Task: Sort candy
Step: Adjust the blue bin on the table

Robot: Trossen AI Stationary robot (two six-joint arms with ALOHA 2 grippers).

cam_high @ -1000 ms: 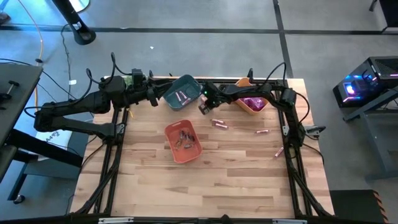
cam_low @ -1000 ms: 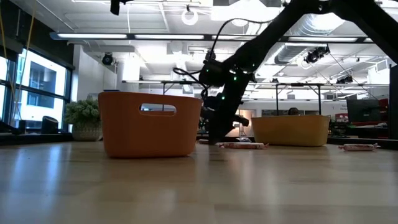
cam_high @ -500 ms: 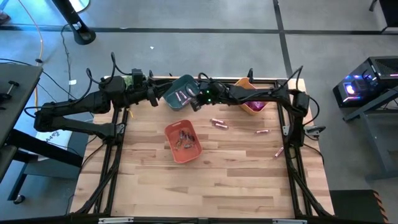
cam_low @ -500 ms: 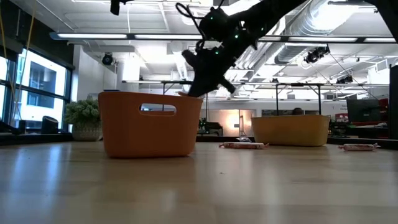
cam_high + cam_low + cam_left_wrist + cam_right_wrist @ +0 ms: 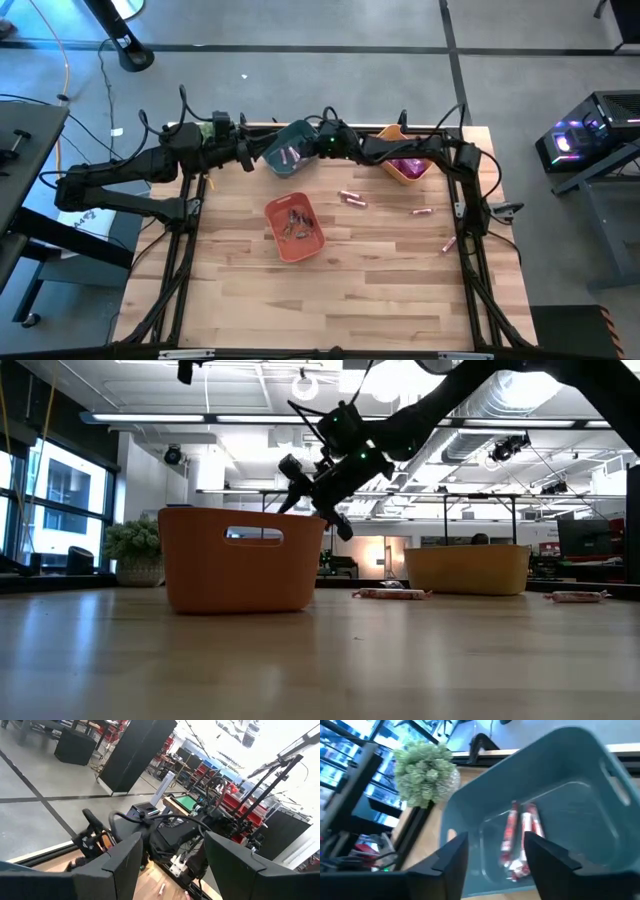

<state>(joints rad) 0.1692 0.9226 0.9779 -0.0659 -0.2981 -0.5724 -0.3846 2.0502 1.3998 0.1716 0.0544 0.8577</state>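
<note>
— While looking down over the table, find the right gripper (image 5: 322,143) first.
— Found. Hangs above the teal bin (image 5: 560,765) at the far edge, a little left of centre. Fingers (image 5: 452,865) spread apart, gripping nothing.
— And below it?
— Three slim pink sticks (image 5: 520,832), lying side by side on the bin's floor and seen through the gap between the fingers.
— Now the left gripper (image 5: 248,157).
— Hovers high above the teal bin's left rim, reaching in from the left. Fingers apart too, going by the left wrist view. Not touching the rim.
— Rest of the candy?
— Loose pink sticks (image 5: 350,198) on the bare wood right of centre, two side by side, the others well apart. The rightmost lies near the table's right edge.
— Sorted pieces?
— Shiny magenta packets (image 5: 405,165) in the yellow bin (image 5: 415,178), at the far edge just right of the teal one. Tiny dark pieces (image 5: 293,225) in the orange bin (image 5: 240,575), which stands near the table's middle, nearer than the teal bin.
— Anything else?
— Only a green plant ball (image 5: 422,780), beside the teal bin on its left.
</note>
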